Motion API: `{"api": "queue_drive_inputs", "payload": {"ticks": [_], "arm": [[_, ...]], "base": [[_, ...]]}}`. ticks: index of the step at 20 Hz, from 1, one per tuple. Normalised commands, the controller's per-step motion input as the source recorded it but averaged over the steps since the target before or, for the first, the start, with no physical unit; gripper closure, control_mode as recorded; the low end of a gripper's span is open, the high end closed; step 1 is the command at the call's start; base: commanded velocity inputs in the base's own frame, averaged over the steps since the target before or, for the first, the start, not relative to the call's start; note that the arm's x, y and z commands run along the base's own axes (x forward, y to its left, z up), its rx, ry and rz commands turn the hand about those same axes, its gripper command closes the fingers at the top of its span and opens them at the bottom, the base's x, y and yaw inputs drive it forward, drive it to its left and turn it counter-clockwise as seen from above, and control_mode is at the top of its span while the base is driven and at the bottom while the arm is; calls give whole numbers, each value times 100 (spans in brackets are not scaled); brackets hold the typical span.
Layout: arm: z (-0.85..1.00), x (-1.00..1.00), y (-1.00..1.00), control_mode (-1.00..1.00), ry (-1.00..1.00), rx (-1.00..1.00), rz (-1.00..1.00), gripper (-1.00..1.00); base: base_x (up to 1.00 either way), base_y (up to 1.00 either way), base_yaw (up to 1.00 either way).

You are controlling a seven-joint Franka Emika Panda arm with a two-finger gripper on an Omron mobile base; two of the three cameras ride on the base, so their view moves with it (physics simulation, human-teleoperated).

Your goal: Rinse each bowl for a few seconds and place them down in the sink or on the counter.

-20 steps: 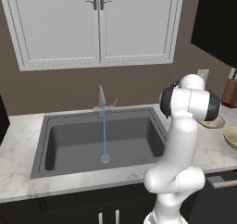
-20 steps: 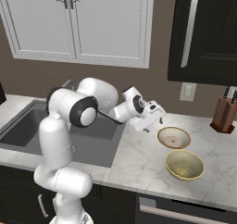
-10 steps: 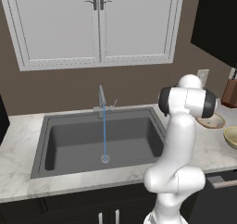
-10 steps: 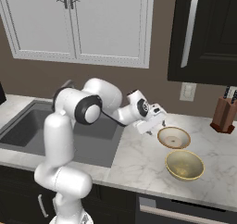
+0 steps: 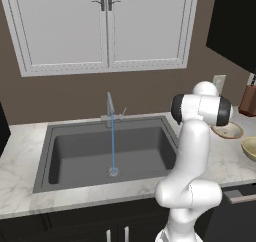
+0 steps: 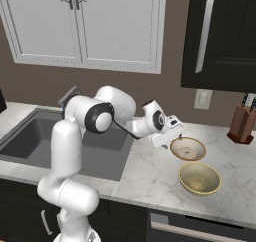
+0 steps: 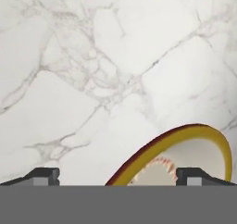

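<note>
Running faucet water (image 5: 112,146), bowl rim (image 7: 185,137) close-up

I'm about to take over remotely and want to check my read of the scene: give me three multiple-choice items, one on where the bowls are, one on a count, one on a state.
1. Where do the bowls stand?
A. In the sink
B. On the counter right of the sink
C. Inside the cabinet

2. How many bowls are there?
A. One
B. Two
C. Three

3. What is the faucet doing?
A. Running
B. Off
C. Removed

Answers:
1 B: the tan bowl and the cream-yellow bowl sit on the counter, outside the sink.
2 B: just those two.
3 A: a stream falls from the faucet to the drain.
</note>
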Motion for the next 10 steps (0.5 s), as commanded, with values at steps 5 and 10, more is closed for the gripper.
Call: {"api": "queue_drive_inputs", "payload": {"ticks": [5,10], "arm": [[-14,0,-18,-100,0,2,-1,-100],[-19,0,-21,-100,0,3,-3,-100]], "base": [[0,0,0],[0,0,0]]}}
